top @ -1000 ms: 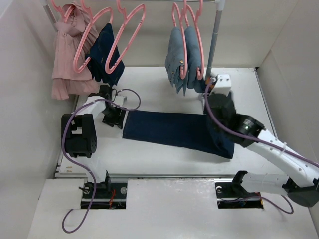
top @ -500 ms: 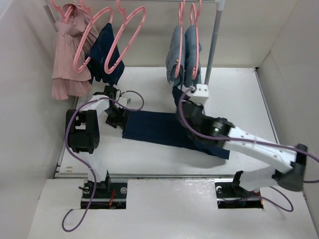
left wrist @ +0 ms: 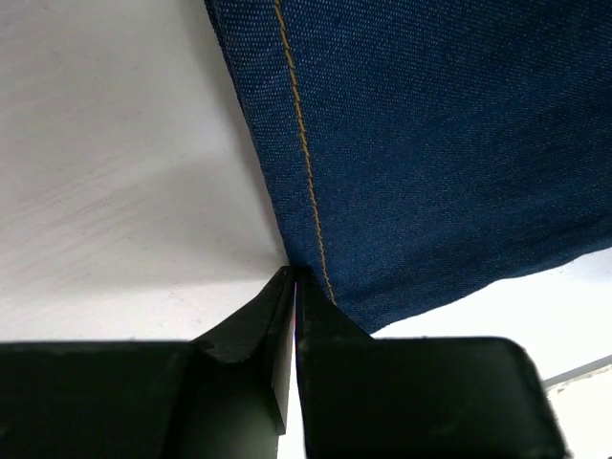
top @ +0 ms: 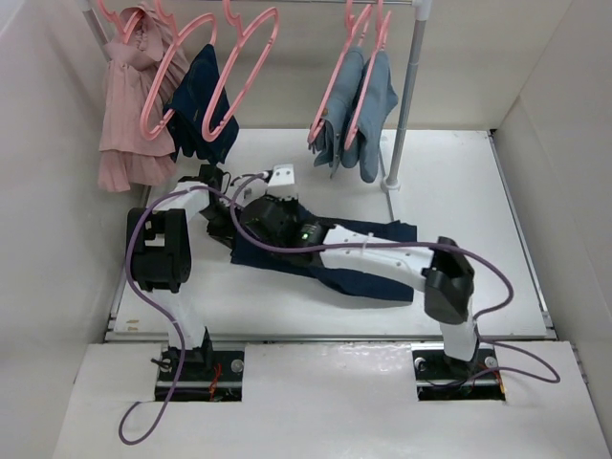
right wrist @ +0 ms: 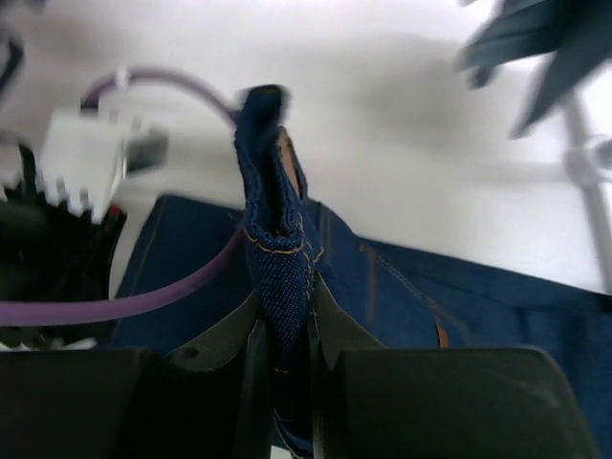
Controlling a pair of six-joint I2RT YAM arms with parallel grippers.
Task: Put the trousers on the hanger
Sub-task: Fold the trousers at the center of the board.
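Observation:
The dark navy trousers point(top: 368, 273) lie across the white table point(top: 478, 191), folded back on themselves. My right gripper point(top: 271, 216) has reached across to their left end and is shut on a bunched piece of the waistband point(right wrist: 277, 239), which stands up between its fingers point(right wrist: 284, 306). My left gripper point(top: 228, 228) is shut, and its tips point(left wrist: 293, 273) touch the stitched hem edge of the trousers point(left wrist: 430, 143). No cloth shows in the slit between those fingers. An empty pink hanger point(top: 245, 67) hangs on the rail at the back left.
On the rail hang a pink garment point(top: 124, 105), a small dark navy garment point(top: 201, 96) and light-blue jeans point(top: 359, 110) on pink hangers. The rail's grey pole point(top: 406, 96) stands at the back. Purple cables point(top: 249, 182) loop over the trousers' left end.
My right arm swept from the right end to the left, carrying the waistband over the legs. The left gripper closed at the hem. The light-blue jeans swung on their hangers.

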